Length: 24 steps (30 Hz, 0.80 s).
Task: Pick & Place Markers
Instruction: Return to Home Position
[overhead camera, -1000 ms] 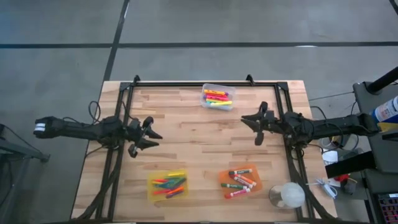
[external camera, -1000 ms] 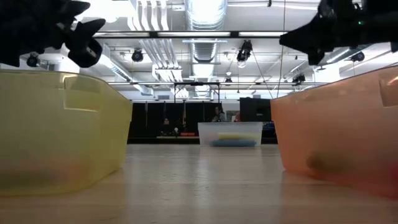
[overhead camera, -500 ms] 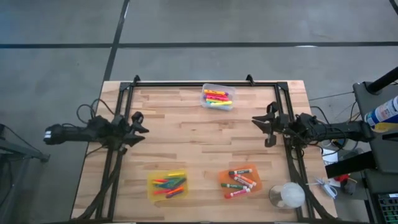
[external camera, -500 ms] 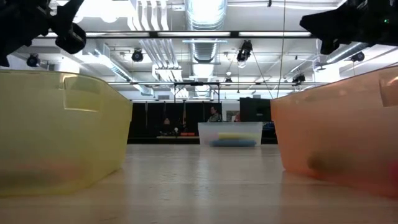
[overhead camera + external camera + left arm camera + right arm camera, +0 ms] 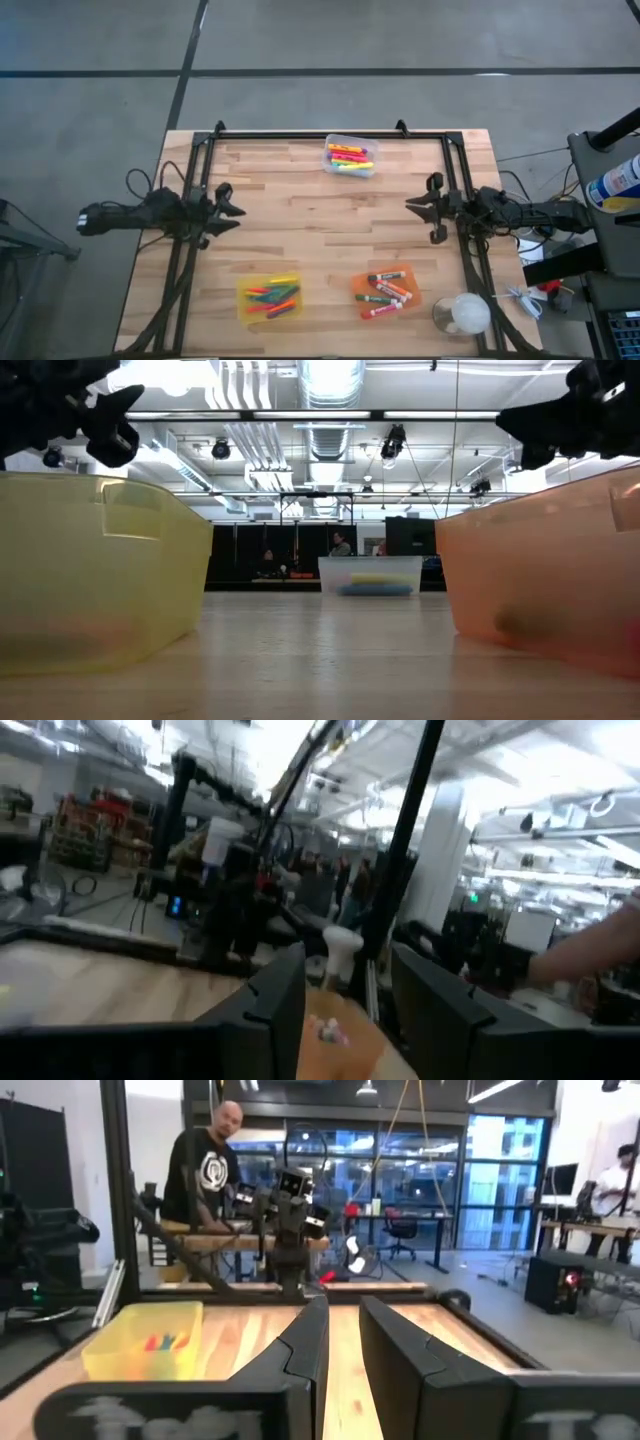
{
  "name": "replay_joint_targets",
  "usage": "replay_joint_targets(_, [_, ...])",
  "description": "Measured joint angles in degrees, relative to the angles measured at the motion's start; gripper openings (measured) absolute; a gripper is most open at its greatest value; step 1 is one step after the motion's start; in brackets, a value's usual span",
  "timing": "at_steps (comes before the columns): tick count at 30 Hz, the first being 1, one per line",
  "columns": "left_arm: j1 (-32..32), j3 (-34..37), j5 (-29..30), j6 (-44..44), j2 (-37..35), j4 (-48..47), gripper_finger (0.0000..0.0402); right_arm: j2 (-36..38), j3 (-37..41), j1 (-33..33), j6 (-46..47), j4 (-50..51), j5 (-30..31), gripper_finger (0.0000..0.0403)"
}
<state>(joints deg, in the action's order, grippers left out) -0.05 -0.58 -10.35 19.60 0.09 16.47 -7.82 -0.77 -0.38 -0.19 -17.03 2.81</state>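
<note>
The markers lie in three bins on the wooden table. Neon highlighters are in a clear bin (image 5: 350,156) near the far edge, slim coloured pens in a yellow bin (image 5: 270,297), and white-barrelled ones in an orange bin (image 5: 385,290) near the near edge. My left gripper (image 5: 232,207) hovers open over the table's left rail, level and pointing right. My right gripper (image 5: 418,208) hovers open over the right rail, pointing left. Both are empty and well above the bins, as the low view shows for the left gripper (image 5: 95,420) and the right gripper (image 5: 550,425).
A black metal frame (image 5: 330,134) runs along the table's far, left and right sides. A round whitish object (image 5: 462,315) sits at the near right corner. A person (image 5: 212,1170) stands beyond the table's left side. Bare wood lies between the two grippers.
Both arms have drawn back from the middle of the table. My left gripper has moved toward the left edge and my right gripper toward the right edge, and each now sits over its side rail. The bins and markers have stayed where they were.
</note>
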Motion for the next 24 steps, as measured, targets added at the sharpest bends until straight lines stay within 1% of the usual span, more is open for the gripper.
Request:
replay_joint_targets(3, [0.0, 0.1, -0.5, -0.5, 0.0, -0.5, 0.0144, 1.2, 0.3, 0.0, -1.7, 1.0, 0.0, 0.0057])
replay_joint_targets(5, [0.0, 0.1, -0.6, -3.5, 0.0, -0.3, 0.0144, 1.3, 0.3, 0.0, -3.3, 1.2, 0.1, 0.0057])
replay_joint_targets(9, [0.0, 0.1, 0.3, -7.6, 0.0, -3.8, 0.0144, 1.3, 0.3, -0.1, -4.3, 6.1, 0.2, 0.0057])
replay_joint_targets(15, [0.0, 0.1, 1.4, -7.4, 0.1, -5.3, 0.0144, 1.3, 0.3, 0.0, -6.3, 11.6, 0.2, 0.0057])
replay_joint_targets(18, [0.0, 0.1, 1.4, -7.5, 0.1, -8.7, 0.0144, 1.3, 0.3, 0.0, -7.8, 13.8, 0.2, 0.0057])
replay_joint_targets(22, [0.0, 0.2, 1.4, -5.7, 0.1, -13.5, 0.0144, 1.3, 0.3, 0.0, -6.3, 14.4, 0.3, 0.0057])
replay_joint_targets(24, [0.0, 0.2, 1.5, -4.4, 0.2, -14.3, 0.0144, 1.2, 0.3, 0.0, -4.3, 14.8, 0.3, 0.0057])
